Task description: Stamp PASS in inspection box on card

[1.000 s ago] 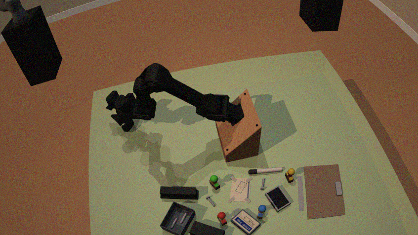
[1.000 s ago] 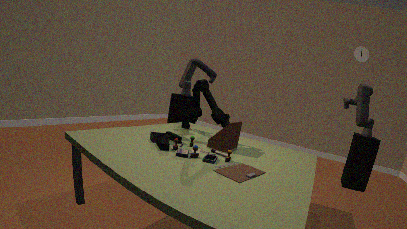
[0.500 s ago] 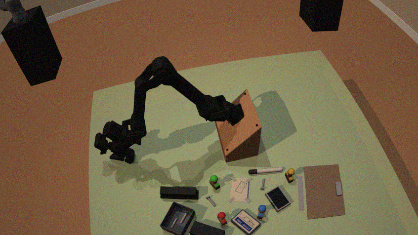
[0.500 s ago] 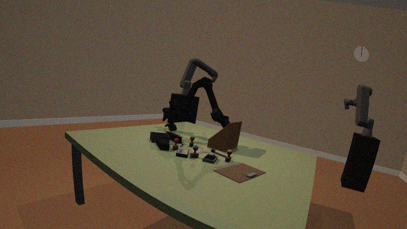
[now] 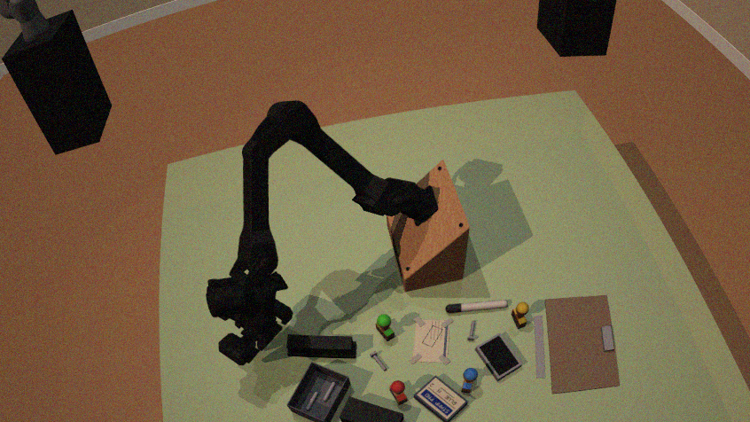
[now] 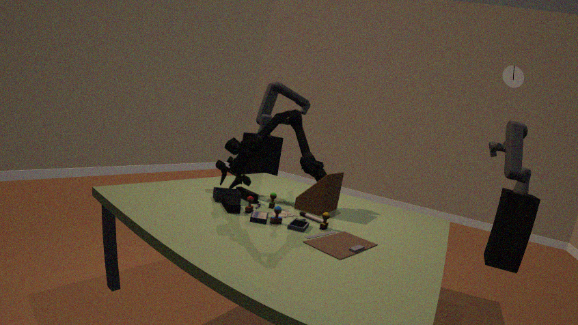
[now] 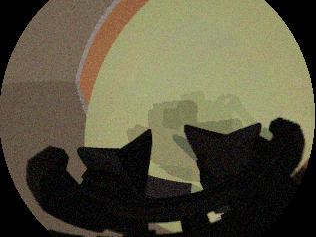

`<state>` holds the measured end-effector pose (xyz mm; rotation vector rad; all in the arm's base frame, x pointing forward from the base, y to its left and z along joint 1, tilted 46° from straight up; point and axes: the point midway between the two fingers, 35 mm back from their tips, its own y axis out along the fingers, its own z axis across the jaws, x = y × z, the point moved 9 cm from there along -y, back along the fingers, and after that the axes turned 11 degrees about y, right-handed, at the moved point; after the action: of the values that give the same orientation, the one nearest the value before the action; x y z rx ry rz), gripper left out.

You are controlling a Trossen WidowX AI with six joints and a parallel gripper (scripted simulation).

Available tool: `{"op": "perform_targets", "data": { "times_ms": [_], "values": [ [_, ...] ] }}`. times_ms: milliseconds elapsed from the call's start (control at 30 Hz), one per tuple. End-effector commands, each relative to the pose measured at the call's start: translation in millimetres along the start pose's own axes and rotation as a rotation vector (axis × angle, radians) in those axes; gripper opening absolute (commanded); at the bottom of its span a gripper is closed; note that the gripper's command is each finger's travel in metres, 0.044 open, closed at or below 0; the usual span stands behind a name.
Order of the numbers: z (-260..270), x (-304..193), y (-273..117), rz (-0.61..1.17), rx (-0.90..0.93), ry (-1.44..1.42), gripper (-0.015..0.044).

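Note:
My gripper point(image 5: 264, 340) point(image 6: 227, 185) point(image 7: 167, 130) is open and empty, above the table left of the stamps. Four stamps stand upright, with green point(image 5: 384, 321) point(image 6: 272, 194), red point(image 5: 397, 388) point(image 6: 250, 199), blue point(image 5: 470, 374) point(image 6: 277, 209) and yellow point(image 5: 521, 308) point(image 6: 325, 214) knobs. Their faces are hidden, so which reads PASS cannot be told. The card point(image 5: 422, 354) is taped down between the green and blue stamps, with a slanted drawn box. The black ink pad point(image 5: 498, 356) point(image 6: 298, 224) lies open, right of the blue stamp. A case labelled STAMP PAD point(image 5: 440, 398) point(image 6: 259, 217) lies between the red and blue stamps.
A long black block point(image 5: 321, 346) lies near the gripper, beside an open black tray point(image 5: 333, 371) holding two pale rods. Another black block point(image 5: 371, 411) is at the front. A marker point(image 5: 485, 305), bolts point(image 5: 378, 360) point(image 5: 472, 330), a ruler point(image 5: 539, 346) and a clipboard point(image 5: 576, 340) lie around. The arm stands on a wooden wedge point(image 5: 437, 272).

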<state>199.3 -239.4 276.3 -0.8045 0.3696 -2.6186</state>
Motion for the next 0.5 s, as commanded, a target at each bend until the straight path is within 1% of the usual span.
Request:
{"op": "perform_targets", "data": {
  "times_ms": [0,100,167,300,400,467],
  "values": [
    [-2.0,-54.1,-23.3,0.161,-0.059,-0.366,0.0222],
    [-8.1,-76.6,-36.5,0.233,-0.081,-0.540,0.0222],
    [-20.9,-97.2,-51.2,0.304,-0.117,-0.726,0.0222],
    [-49.3,-129.2,-85.2,0.433,-0.162,-1.134,0.0222],
    [-71.4,-144.0,-110.7,0.501,-0.178,-1.462,0.0222],
    [-88.2,-151.1,-129.2,0.532,-0.182,-1.729,0.0222]
  ]
}}
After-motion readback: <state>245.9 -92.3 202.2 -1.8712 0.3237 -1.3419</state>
